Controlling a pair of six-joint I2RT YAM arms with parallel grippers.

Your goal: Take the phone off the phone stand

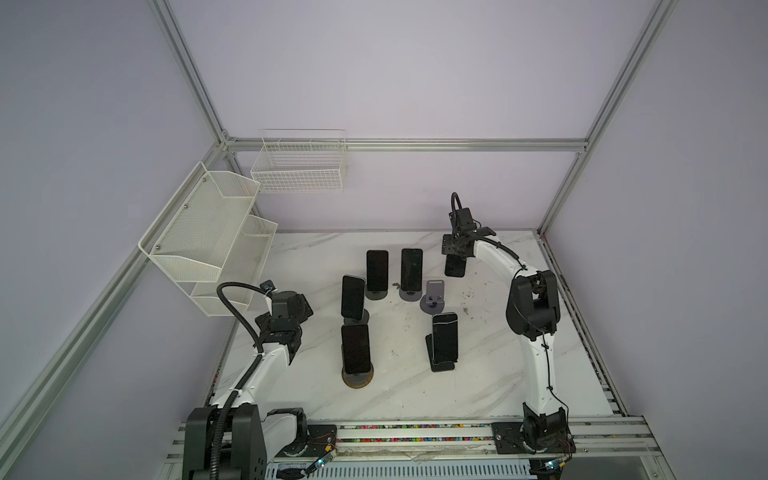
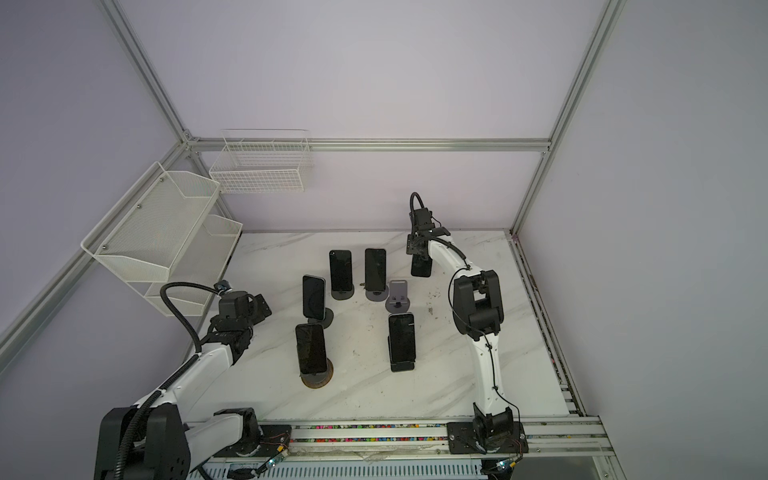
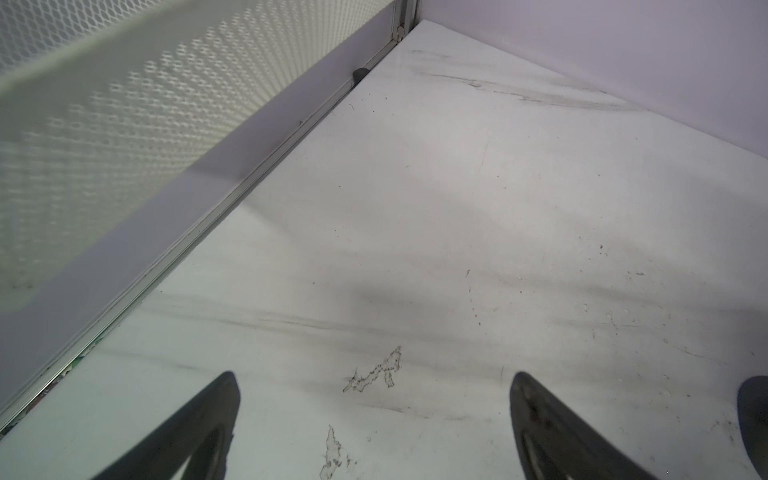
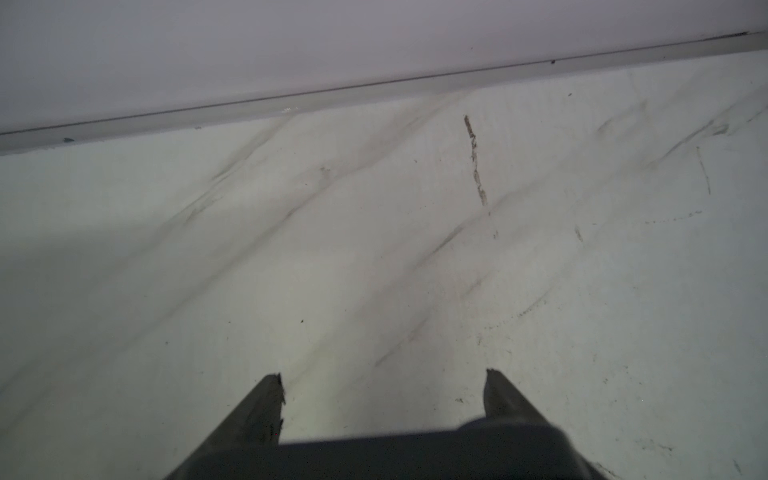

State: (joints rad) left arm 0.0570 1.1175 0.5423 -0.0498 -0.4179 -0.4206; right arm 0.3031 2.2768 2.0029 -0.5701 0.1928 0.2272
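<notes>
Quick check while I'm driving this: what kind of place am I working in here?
Probably a lab robot test cell: an aluminium frame with plain walls encloses the marble-look tabletop, the left arm and right arm are mounted at its front edge, and several phones sit on stands.

Two high eyes, two wrist eyes: four looks at one marble table (image 1: pixel 490 374).
Both top views looked steeply down from above the front rail (image 1: pixel 415 432), far enough to share the whole table; the left wrist camera skimmed low toward the mesh rack (image 3: pixel 104 124) and table corner, the right wrist camera — equally close — faced the back wall (image 4: pixel 291 41).
</notes>
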